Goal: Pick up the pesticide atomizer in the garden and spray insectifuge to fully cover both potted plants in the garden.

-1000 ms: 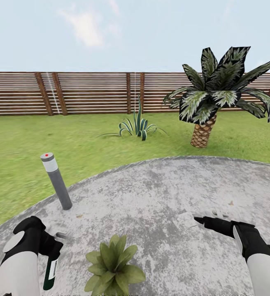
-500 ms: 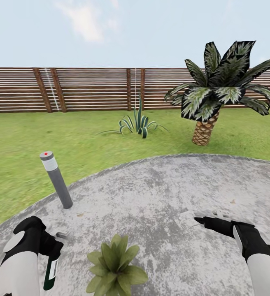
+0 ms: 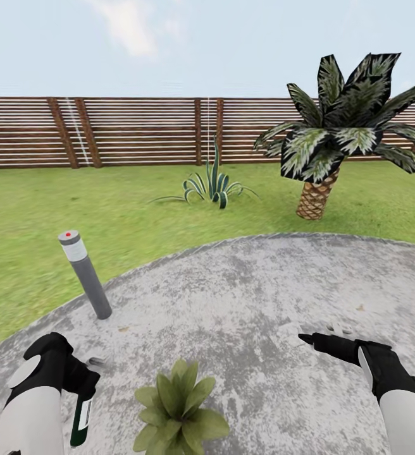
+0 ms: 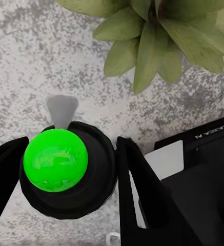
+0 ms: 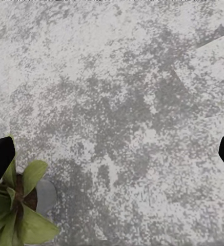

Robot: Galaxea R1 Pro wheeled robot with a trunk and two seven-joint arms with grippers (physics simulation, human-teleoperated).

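Below, left gripper (image 3: 74, 379) clamping pesticide atomizer (image 3: 81, 420), beside potted plant (image 3: 177, 404), right gripper (image 3: 305, 339) empty

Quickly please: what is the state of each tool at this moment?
Left tool: closed on the pesticide atomizer.
Right tool: open, holding nothing.

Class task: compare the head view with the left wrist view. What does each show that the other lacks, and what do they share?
Head view alone: the brown wooden slat fence, the palm with a scaly brown trunk, the grey bollard lamp with a red dot and the right gripper.
Left wrist view alone: the bright green top of the bottle.
Both: the dark green atomizer bottle in the left gripper, the broad-leaved potted plant, the grey paved patio.
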